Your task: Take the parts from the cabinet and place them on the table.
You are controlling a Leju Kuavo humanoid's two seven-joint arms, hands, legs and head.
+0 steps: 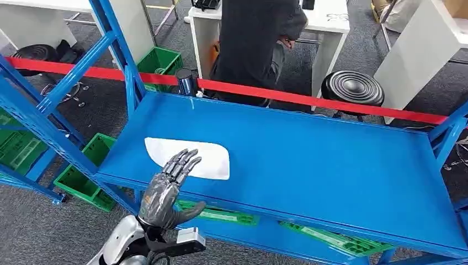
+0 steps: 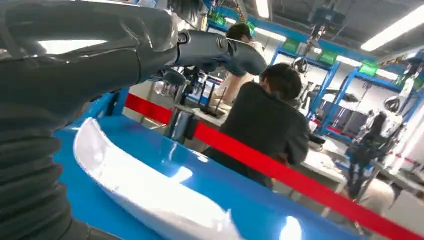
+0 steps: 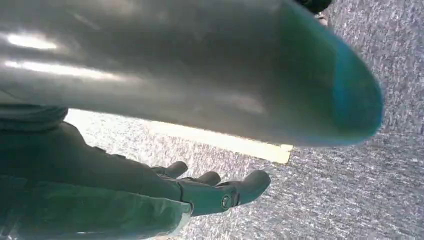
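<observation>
The left hand (image 1: 167, 187) holds nothing; its fingers are stretched and slightly apart, and the tips reach over the near edge of a white part (image 1: 190, 157). If they touch the part, I cannot tell. The part is flat with rounded corners and lies on the blue shelf (image 1: 331, 165), near its front left side. In the left wrist view the part (image 2: 145, 190) looks glossy and a little curved. The right hand (image 3: 215, 192) hangs above grey carpet (image 3: 370, 200), fingers loosely bent and holding nothing. Behind the shelf runs a red bar (image 1: 309, 98), and a person in dark clothes (image 1: 251, 44) sits at a white desk (image 1: 331, 22). Green crates (image 1: 88, 171) stand below.
</observation>
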